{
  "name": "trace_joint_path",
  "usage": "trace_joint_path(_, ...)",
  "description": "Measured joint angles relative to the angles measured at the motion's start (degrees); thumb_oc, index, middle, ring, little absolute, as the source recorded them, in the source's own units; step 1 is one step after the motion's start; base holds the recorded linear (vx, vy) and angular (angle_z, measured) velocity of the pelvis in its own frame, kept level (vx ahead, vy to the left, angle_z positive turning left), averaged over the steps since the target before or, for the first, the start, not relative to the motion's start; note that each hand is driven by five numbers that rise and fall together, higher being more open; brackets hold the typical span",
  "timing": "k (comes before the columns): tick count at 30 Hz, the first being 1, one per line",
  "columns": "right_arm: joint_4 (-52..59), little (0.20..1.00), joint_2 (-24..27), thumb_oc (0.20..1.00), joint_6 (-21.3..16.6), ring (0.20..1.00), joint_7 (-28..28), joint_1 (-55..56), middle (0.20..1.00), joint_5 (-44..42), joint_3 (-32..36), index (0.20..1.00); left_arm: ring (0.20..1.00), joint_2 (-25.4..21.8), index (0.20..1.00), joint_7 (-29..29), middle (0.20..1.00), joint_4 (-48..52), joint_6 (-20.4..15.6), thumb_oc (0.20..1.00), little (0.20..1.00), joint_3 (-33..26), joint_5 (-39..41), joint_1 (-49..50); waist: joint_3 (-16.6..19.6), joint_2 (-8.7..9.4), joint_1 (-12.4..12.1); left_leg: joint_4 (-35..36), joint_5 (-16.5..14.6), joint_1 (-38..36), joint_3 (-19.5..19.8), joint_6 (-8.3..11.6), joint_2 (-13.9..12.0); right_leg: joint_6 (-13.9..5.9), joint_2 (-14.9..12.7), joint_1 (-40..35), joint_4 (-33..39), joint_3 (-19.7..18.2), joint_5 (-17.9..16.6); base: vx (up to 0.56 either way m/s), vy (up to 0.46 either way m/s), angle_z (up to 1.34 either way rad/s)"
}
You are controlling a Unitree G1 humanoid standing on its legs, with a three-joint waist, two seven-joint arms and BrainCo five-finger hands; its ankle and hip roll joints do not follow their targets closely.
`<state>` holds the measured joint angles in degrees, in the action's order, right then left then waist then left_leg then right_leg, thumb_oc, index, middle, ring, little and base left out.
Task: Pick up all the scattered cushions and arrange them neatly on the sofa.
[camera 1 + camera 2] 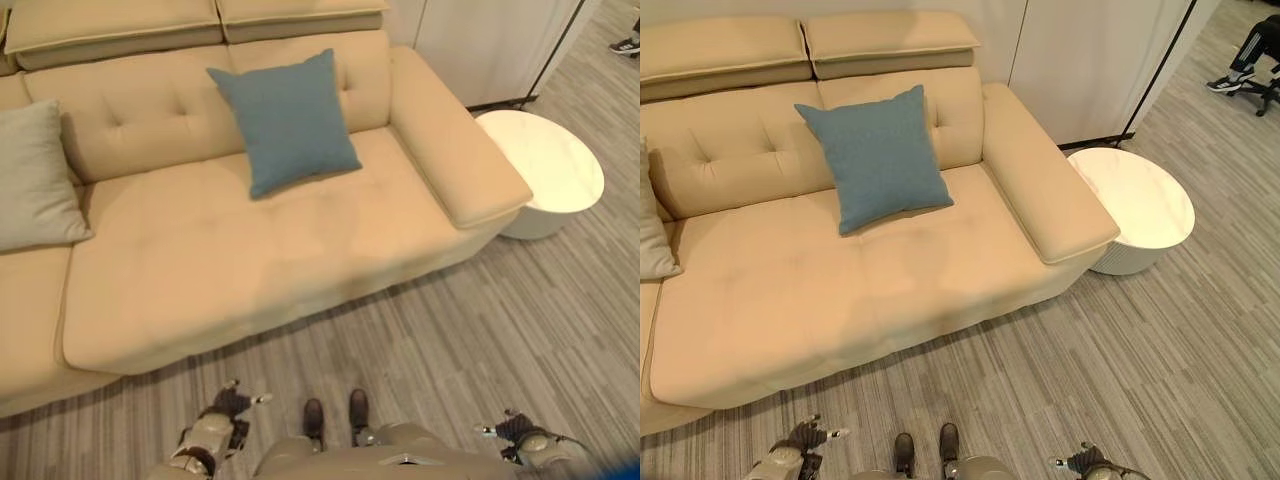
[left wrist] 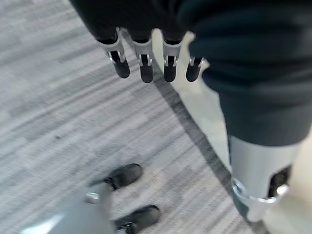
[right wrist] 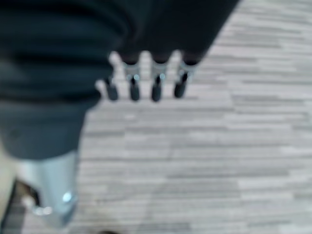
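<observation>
A blue cushion (image 1: 288,120) leans upright against the backrest of the beige sofa (image 1: 230,260), on its right seat. A pale grey-green cushion (image 1: 35,180) leans against the backrest at the left. My left hand (image 1: 232,405) hangs low over the floor in front of the sofa, fingers straight and holding nothing; its fingers (image 2: 146,68) point at bare floor in the left wrist view. My right hand (image 1: 512,428) hangs low at the right, fingers (image 3: 144,87) straight and empty.
A round white side table (image 1: 545,170) stands right of the sofa's armrest (image 1: 455,150). Grey striped carpet (image 1: 480,330) covers the floor. White cabinet panels (image 1: 1090,60) stand behind. A person's shoe (image 1: 1225,85) shows at the far right.
</observation>
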<state>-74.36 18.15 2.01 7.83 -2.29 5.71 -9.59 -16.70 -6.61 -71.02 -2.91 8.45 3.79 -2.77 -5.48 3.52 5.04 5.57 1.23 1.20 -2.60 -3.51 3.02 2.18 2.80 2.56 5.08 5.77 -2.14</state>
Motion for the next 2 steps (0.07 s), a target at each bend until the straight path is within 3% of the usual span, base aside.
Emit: trace_joint_path(2,0.03,1.000,0.01,1.000,0.13,1.000,-0.02,0.09,1.000,0.00,-0.05,1.000,1.000,-0.30,1.000,0.00,1.000,-0.01,0.04,1.000,1.000,-0.01,-0.05,0.58,0.59,-0.33,-0.23,-0.30,0.60,-0.17,-0.03,-0.77,0.19,0.54,-0.16,-0.28,0.07,0.03,-0.53,0.01,0.007,0.08)
